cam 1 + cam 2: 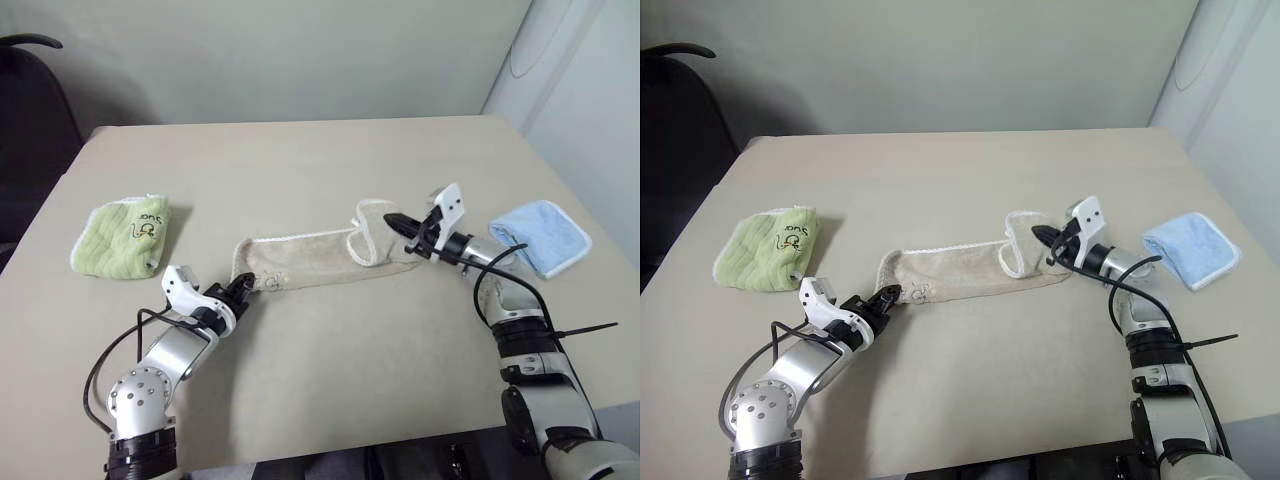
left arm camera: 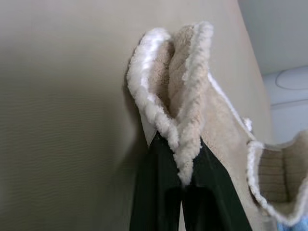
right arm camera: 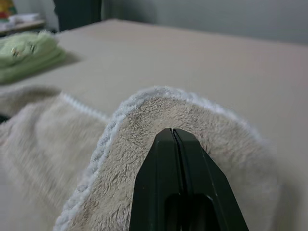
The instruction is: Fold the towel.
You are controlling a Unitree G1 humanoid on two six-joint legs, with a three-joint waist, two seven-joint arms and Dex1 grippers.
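Only my left gripper is clamped on the towel [image 1: 310, 260]. My left gripper [image 1: 243, 287] has its two black fingers [image 2: 159, 187] pinched together on the near-left corner, where the fluffy white corded edging bunches into a thick rolled lip above the fingertips. My right gripper [image 1: 393, 221] is closed at the opposite end, its fingers pressed flat against each other with the cloth beneath and beyond their bare tips in a soft rounded hump.

That towel is beige-tan terry, plush and nubbly, lying as a long narrow band across the middle of the table [image 1: 330, 160] between my two arms. Its right end is lifted off the surface and curls into a loop outlined by the white cord; the left end sits low, close to the tabletop. A small dark embroidered mark shows near the left gripper.

I see the table as smooth, matte and pale tan. On its left part rests a light green towel [image 1: 124, 236] with dark print, folded into a ribbed, rounded pad. On the right edge sits a light blue towel [image 1: 540, 235], folded into a soft square.
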